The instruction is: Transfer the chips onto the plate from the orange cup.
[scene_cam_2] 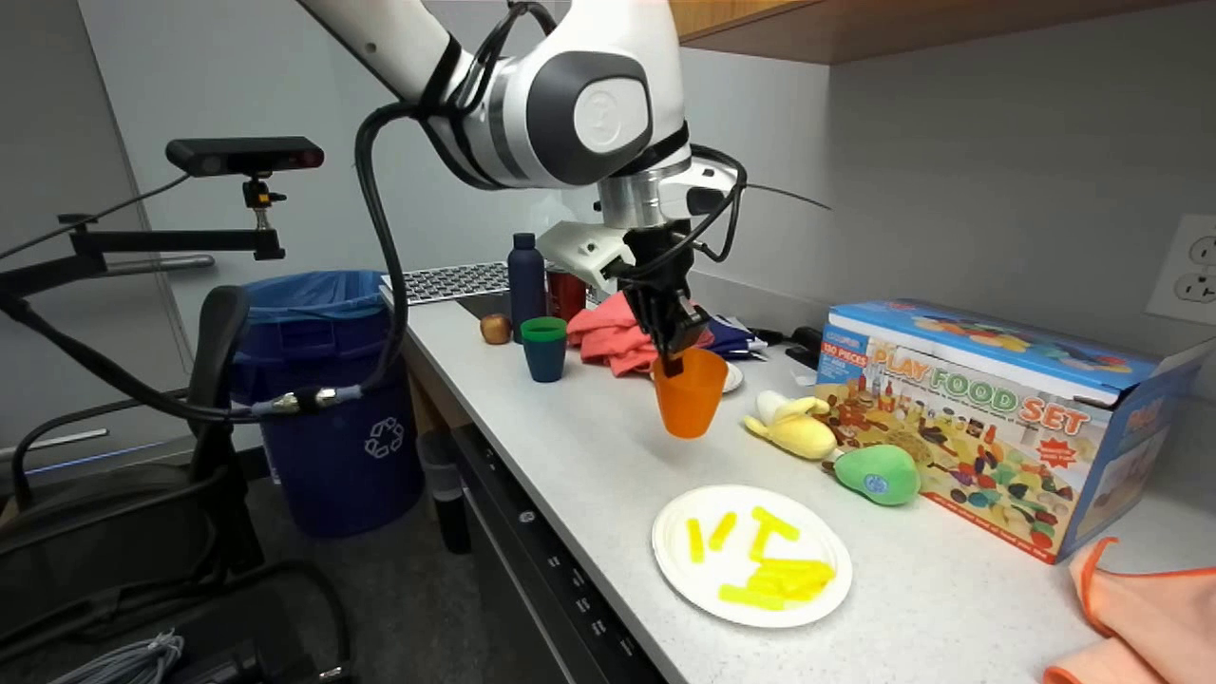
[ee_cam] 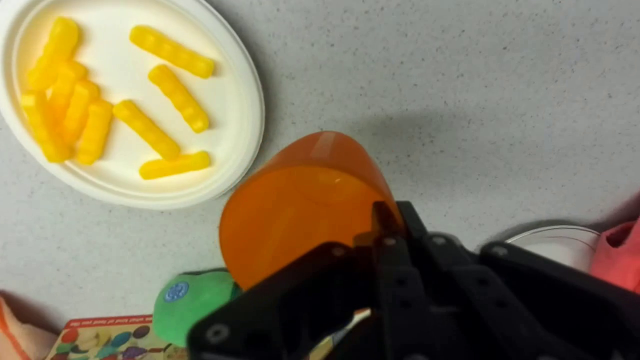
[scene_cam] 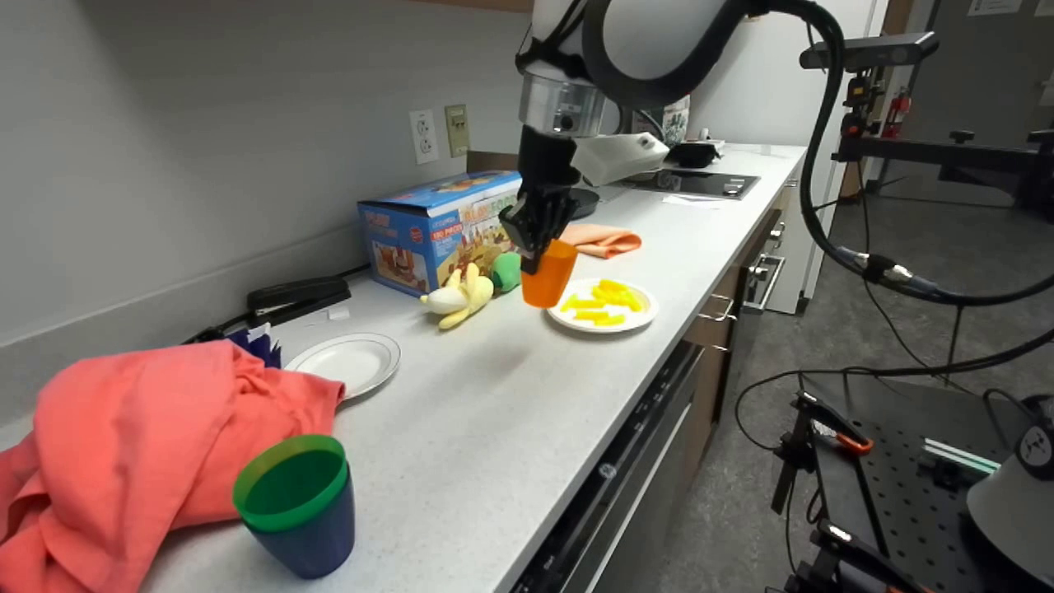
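The orange cup [scene_cam: 550,278] hangs above the counter beside the plate, slightly tilted; it also shows in an exterior view [scene_cam_2: 692,397] and the wrist view [ee_cam: 295,215]. In the wrist view I see bare orange plastic inside it. My gripper [ee_cam: 397,215] is shut on the cup's wall, one finger inside and one outside; it also shows in both exterior views [scene_cam: 531,262] [scene_cam_2: 673,365]. The white plate [scene_cam_2: 686,570] lies on the counter, also in the wrist view [ee_cam: 227,105]. Several yellow chips [scene_cam_2: 787,578] lie on it, some piled, some apart; they show in the wrist view [ee_cam: 146,129].
A yellow banana toy [scene_cam_2: 796,432] and a green toy [scene_cam_2: 879,474] lie by the play food box [scene_cam_2: 959,427]. A green-and-blue cup [scene_cam: 300,511], a plain white plate [scene_cam: 362,362] and a pink cloth [scene_cam: 156,445] are farther along. A peach cloth [scene_cam: 605,240] lies beyond the chip plate.
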Robot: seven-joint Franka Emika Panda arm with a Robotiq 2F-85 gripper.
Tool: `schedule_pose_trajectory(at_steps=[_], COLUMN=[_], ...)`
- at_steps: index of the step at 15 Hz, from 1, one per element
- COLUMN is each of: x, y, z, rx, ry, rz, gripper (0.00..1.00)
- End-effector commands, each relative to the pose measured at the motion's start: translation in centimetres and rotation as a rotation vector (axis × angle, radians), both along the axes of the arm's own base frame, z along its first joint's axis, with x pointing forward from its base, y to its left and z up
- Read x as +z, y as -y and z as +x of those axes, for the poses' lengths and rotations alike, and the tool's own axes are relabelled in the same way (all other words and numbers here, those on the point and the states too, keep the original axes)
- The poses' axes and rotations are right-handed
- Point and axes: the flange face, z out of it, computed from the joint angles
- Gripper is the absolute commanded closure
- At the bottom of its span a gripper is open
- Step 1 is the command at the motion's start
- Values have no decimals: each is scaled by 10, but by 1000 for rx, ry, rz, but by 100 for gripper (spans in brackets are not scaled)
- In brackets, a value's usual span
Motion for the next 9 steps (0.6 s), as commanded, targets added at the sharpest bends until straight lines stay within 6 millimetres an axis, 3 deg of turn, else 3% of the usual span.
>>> schedule_pose_trajectory(at_steps=[1,9], x=[-8,-34], y=[-17,-30], z=[-5,0], rx=[29,53], ry=[33,-33], rz=[-33,-24], gripper=[99,99])
